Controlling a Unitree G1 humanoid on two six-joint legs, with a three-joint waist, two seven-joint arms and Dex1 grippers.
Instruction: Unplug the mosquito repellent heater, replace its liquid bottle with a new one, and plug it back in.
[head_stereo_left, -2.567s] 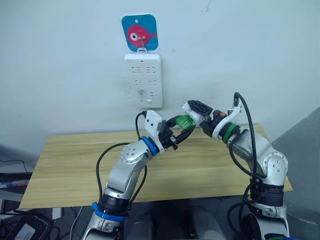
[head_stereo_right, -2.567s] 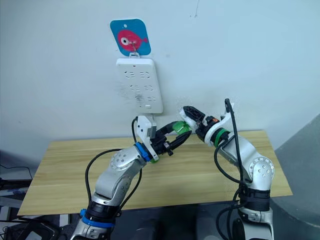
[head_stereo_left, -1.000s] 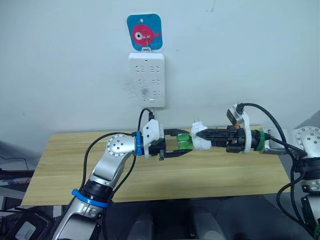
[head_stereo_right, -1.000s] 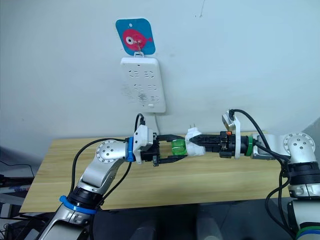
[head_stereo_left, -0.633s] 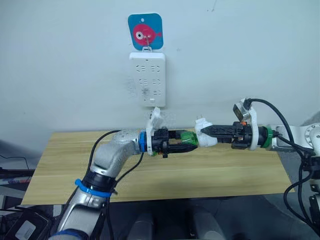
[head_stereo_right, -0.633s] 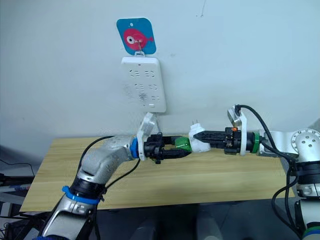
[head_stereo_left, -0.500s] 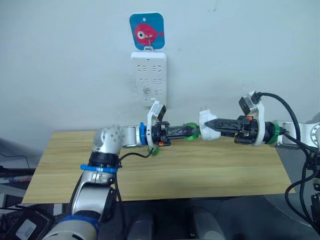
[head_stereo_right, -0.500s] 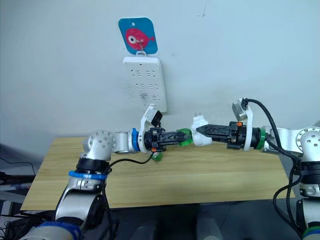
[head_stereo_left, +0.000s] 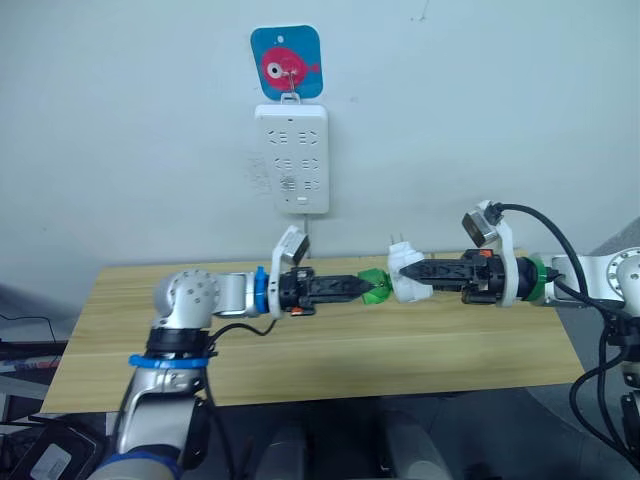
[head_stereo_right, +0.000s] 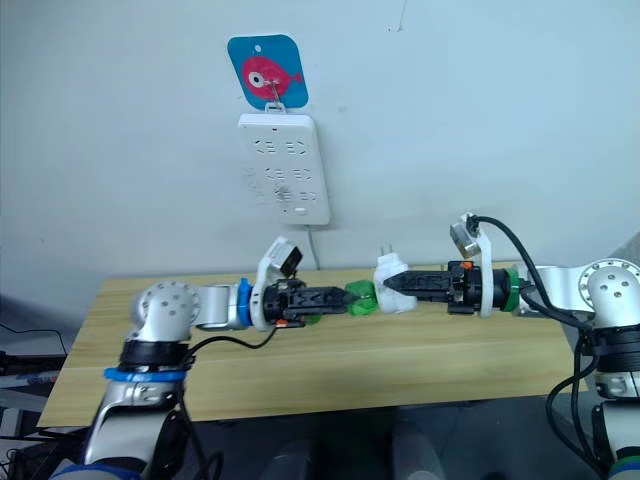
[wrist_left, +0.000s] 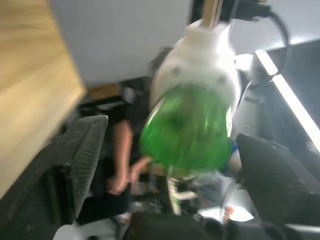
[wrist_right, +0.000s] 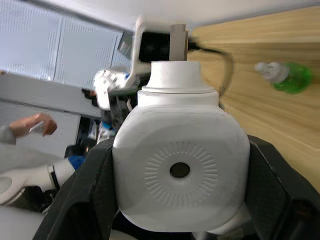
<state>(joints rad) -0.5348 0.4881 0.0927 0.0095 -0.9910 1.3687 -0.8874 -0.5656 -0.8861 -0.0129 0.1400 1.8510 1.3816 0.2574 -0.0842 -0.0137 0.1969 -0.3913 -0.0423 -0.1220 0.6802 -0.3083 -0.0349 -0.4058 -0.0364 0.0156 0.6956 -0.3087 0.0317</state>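
The right tool (head_stereo_left: 420, 273) is clamped on the heater (head_stereo_left: 406, 275) above the tabletop (head_stereo_left: 120, 320). The left tool (head_stereo_left: 362, 288) opens around its bottle (head_stereo_left: 377, 285). A capped bottle (wrist_right: 286, 77) stands on the wood.

Even bright light; left wrist view blurred.

A pale wall (head_stereo_left: 480, 110) rises behind a light wooden table (head_stereo_left: 330, 340).

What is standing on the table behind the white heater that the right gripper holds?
In the right wrist view, a green bottle with a white cap stands upright on the wooden table beyond the heater. The heater covers the rest.
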